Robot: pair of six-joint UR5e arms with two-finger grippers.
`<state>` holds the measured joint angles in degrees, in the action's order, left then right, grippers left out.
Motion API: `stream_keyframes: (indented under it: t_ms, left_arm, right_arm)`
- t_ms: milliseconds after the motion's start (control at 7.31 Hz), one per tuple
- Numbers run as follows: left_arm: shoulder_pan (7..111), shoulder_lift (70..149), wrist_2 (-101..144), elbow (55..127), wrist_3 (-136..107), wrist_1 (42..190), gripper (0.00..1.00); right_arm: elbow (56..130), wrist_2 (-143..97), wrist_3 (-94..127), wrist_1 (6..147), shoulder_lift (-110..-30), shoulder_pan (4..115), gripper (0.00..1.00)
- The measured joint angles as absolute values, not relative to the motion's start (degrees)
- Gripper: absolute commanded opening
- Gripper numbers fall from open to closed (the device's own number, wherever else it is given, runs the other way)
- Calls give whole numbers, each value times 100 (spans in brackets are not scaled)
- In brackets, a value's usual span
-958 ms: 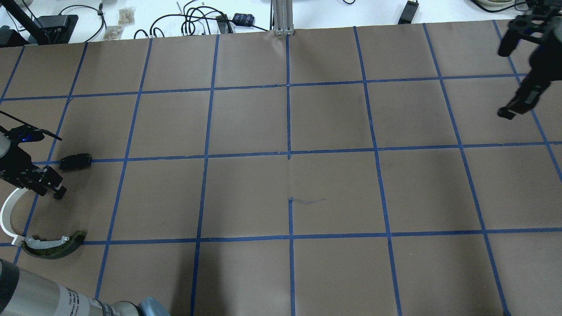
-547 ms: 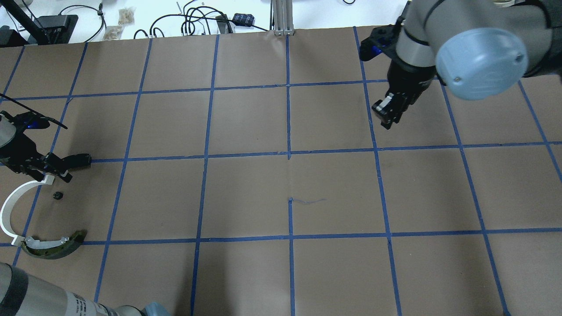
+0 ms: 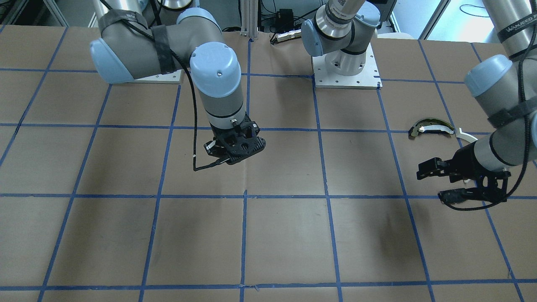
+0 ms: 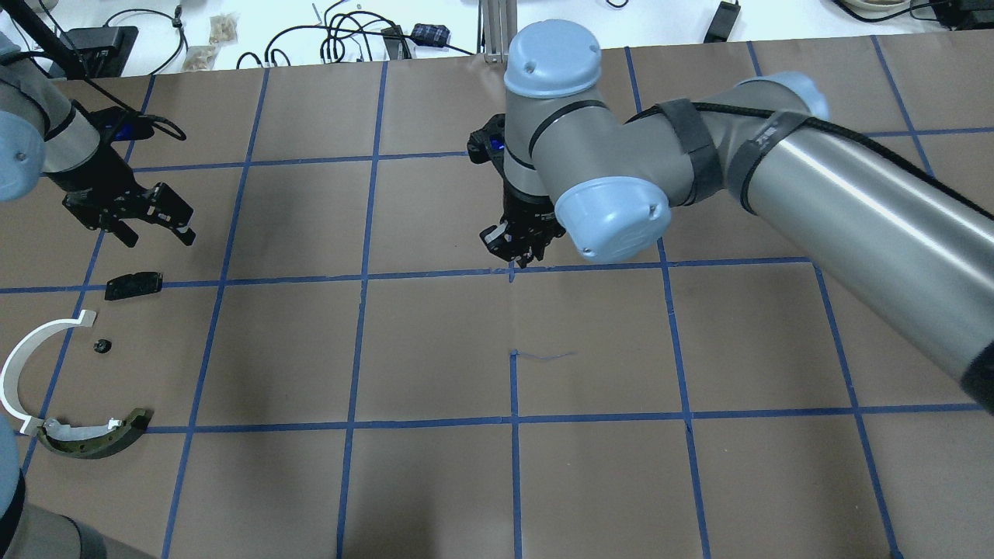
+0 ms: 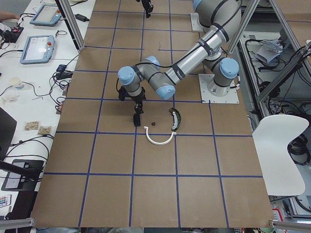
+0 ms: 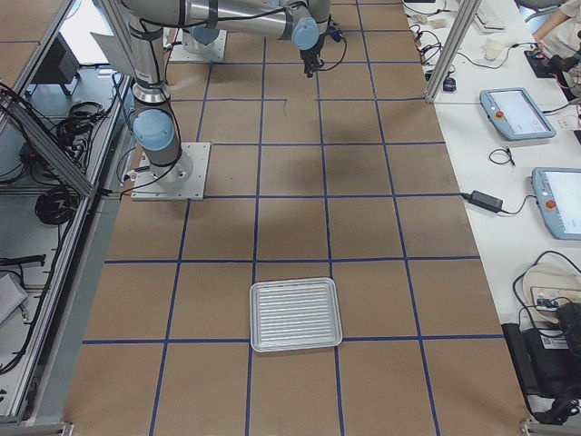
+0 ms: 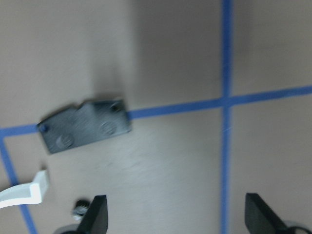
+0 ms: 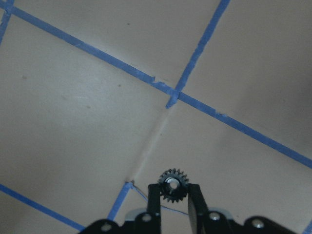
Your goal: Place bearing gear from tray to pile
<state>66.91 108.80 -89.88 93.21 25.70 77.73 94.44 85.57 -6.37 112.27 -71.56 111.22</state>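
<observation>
My right gripper point(image 8: 174, 195) is shut on a small dark bearing gear point(image 8: 172, 184) and holds it above the middle of the table point(image 4: 516, 255). The pile lies at the table's left end: a white half-ring strip point(image 4: 17, 365), a dark curved piece with pale trim point(image 4: 93, 439), a flat black plate point(image 4: 133, 285) and a small dark gear point(image 4: 101, 345). My left gripper point(image 4: 153, 226) is open and empty, a little beyond the black plate. The left wrist view shows the plate point(image 7: 85, 127), the strip's end point(image 7: 22, 195) and the small gear point(image 7: 79, 209). The tray point(image 6: 295, 313) at the right end looks empty.
Brown paper with blue tape grid lines point(image 4: 511, 272) covers the table. Cables and small boxes point(image 4: 349, 35) lie beyond its far edge. The right arm's long forearm point(image 4: 854, 194) spans the right half of the table above it.
The right arm swept from the far right to the table's middle, carrying the gear. The left gripper left a small gear beside the half-ring and drew back toward the far side.
</observation>
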Motion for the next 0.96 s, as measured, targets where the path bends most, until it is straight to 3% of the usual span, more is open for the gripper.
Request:
stream_keyframes:
  t_ms: [137,411,547,958]
  left_arm:
    - [7015,10827,-8937,9292,2163,7789,100]
    - [7510,10773,-8902,9315,1601,7772,100]
    - [7729,10787,-8901,9333,1357,7752,100]
    - [8214,10902,-8878,9369,1098,7706,100]
  right_arm:
    - [9475,8546,-540,11370,-7021,11240,20]
    - [9530,8538,-494,11574,-6899,11337,87]
    - [9533,8540,-482,11683,-6852,11360,100]
    - [9409,8533,-531,11898,-6873,11320,100]
